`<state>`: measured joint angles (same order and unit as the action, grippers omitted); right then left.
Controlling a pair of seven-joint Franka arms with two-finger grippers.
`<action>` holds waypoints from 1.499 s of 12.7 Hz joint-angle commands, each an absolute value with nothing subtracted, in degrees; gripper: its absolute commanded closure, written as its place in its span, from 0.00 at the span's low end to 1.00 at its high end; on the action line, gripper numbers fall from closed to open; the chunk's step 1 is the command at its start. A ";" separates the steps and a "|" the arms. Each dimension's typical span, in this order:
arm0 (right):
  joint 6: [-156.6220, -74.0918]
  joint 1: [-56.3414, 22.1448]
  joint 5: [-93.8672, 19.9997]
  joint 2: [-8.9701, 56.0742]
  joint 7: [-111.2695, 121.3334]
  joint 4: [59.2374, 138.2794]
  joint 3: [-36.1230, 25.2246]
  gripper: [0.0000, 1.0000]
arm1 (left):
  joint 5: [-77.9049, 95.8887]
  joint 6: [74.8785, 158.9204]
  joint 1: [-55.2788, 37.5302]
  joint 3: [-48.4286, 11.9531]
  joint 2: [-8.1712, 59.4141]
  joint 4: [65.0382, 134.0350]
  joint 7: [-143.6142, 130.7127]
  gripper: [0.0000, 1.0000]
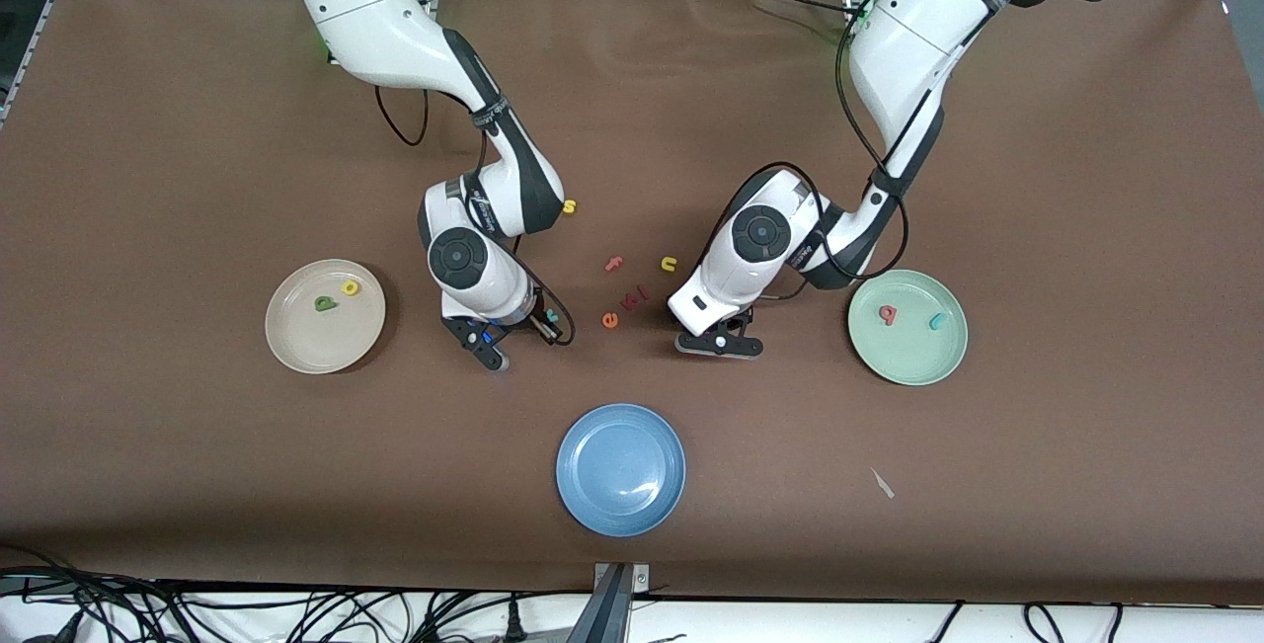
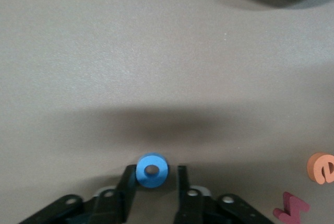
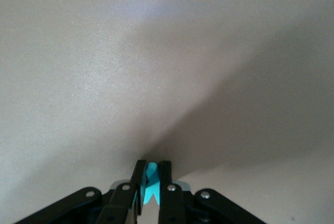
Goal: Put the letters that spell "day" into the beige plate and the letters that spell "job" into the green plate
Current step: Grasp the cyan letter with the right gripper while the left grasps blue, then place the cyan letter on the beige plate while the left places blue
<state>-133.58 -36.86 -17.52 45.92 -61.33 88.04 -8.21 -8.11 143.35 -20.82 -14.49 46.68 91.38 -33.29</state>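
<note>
At the left end effector (image 2: 155, 168), the jaws stand either side of the blue "o" (image 2: 152, 171), which lies flat on the surface (image 1: 197, 129): one finger (image 2: 129, 178) touches the ring, the other shows a small gap, so it's open around it, not clamped. The orange "e" (image 2: 321, 167) and a dark red "k" (image 2: 289, 209) lie close by in the same wrist view. The right end effector (image 3: 150, 171) is closed on the teal "y" (image 3: 151, 179), pinched edge-on between the fingers, low over bare surface between the beige plate (image 1: 296, 352) and the loose letters. In the front view the left arm comes down between the loose letters and the green plate (image 1: 908, 361), and its hand hides the "o" there. The beige plate, toward the right arm's end, holds the dark green "d" (image 1: 324, 304) and the yellow "a" (image 1: 350, 287), lying apart. The green plate, toward the left arm's end, holds the pinkish-red "b" (image 1: 888, 314) and the teal "j" (image 1: 935, 321), also apart. Between the two arms lie the pink "f" (image 1: 614, 264) and the yellow "u" (image 1: 669, 264), farther from the front camera than the "e" and "k". The yellow "s" (image 1: 569, 207) sits just beside the right arm's wrist. The blue plate (image 1: 620, 510) is nearest the front camera, with nothing in it.
</note>
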 commanded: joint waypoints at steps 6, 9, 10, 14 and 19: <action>-123.44 -35.86 -15.91 46.67 -55.40 81.93 -10.10 0.94 | -10.11 142.57 -20.75 -13.45 46.68 89.56 -34.02 0.91; -119.28 -34.81 -15.65 45.53 -46.88 80.86 -11.59 0.95 | -10.11 138.36 -19.17 -13.54 45.09 89.65 -31.92 0.95; -117.27 -34.80 -15.64 45.01 -43.28 80.95 -12.73 0.96 | -10.02 136.95 -18.03 -13.80 44.74 89.65 -29.73 0.95; -111.71 -34.89 -15.56 42.02 -27.19 83.74 -18.53 0.98 | -10.11 131.42 -15.57 -13.98 40.80 90.09 -24.89 0.95; -116.26 -34.89 -15.73 34.82 -9.09 95.77 -24.16 1.00 | -9.75 124.30 -8.28 -14.24 35.87 91.58 -3.37 0.95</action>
<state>-112.90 -34.53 -16.53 40.60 -15.54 87.20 -22.76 -8.35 126.68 -10.87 -13.56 38.55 89.41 -9.82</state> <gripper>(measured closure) 0.872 0.758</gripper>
